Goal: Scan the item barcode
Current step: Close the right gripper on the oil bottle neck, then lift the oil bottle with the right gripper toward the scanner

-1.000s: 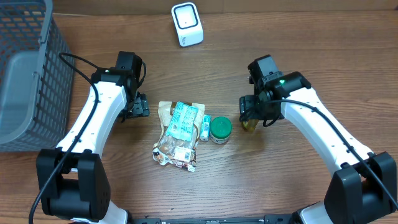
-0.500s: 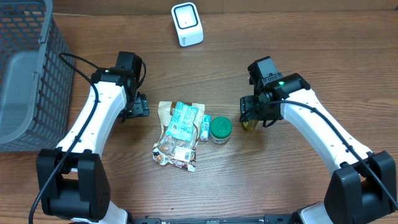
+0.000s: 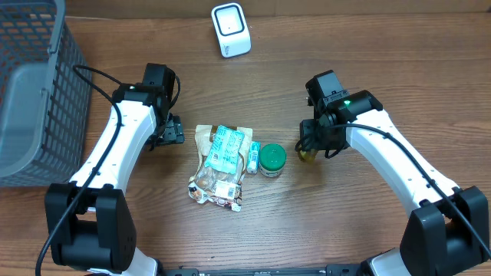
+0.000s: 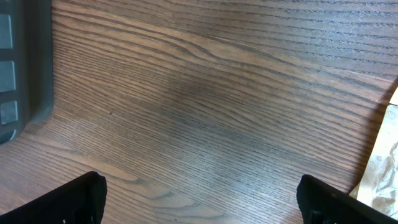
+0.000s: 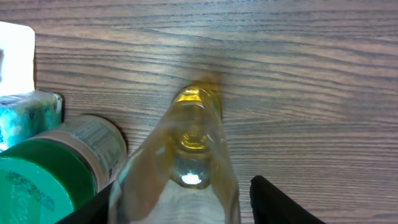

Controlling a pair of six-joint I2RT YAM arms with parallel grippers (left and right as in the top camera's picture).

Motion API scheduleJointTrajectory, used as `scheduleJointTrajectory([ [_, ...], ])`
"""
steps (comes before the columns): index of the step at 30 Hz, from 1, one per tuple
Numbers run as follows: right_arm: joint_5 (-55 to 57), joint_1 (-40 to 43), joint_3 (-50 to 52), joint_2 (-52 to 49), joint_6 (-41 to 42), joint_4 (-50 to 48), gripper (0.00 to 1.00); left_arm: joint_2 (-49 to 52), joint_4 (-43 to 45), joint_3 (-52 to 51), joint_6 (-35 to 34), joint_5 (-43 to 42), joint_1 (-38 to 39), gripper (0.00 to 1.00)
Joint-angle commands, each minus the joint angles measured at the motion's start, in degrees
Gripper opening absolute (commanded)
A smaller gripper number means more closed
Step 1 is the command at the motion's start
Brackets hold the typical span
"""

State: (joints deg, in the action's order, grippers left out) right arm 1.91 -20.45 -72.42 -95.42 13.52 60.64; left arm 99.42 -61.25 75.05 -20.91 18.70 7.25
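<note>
The white left arm (image 3: 115, 146) rises from the near edge of the brown wooden worktop (image 3: 368, 46) and reaches toward the far edge, leaning slightly right, its black wrist (image 3: 159, 80) bent downward. Its jaws point at the surface and stand wide apart, one black fingertip (image 4: 78, 199) at each lower corner of the wrist view. The white right arm (image 3: 399, 165) angles left toward the middle, jaws held low and partly apart.

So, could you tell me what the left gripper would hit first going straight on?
Probably just the bare table: the left gripper faces open wood, with the snack bag off to the side, though depth is unclear.
</note>
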Motion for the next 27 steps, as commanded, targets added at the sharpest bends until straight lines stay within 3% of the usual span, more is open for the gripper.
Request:
scheduleJointTrajectory([
  [1, 0.5, 0.1, -2.0, -0.1, 0.0, -0.1, 0.44, -1.1, 0.1, 1.0, -0.8, 0.8, -0.1, 1.0],
  [9, -0.6, 0.1, -5.6, -0.1, 0.0, 2.0, 0.31, -1.1, 0.1, 1.0, -0.8, 0.8, -0.1, 1.0],
  [17, -3.7, 2.0, -18.4, 0.9, 0.0, 11.5, 0.18, -1.1, 0.1, 1.0, -0.8, 0.8, -0.1, 1.0],
  [21, -14.3, 4.9, -21.5, 2.4, -0.3, 13.0, 0.16, -1.1, 0.1, 1.0, -0.8, 0.8, -0.1, 0.99],
  [24, -27.7, 7.4, -21.5, 3.3, -0.6, 13.7, 0.04, -1.1, 0.1, 1.0, -0.8, 0.8, -0.1, 0.99],
  [27, -44.2, 9.6, -21.5, 3.3, -7.5, 15.6, 0.04, -1.1, 0.1, 1.0, -0.8, 0.8, -0.1, 1.0],
])
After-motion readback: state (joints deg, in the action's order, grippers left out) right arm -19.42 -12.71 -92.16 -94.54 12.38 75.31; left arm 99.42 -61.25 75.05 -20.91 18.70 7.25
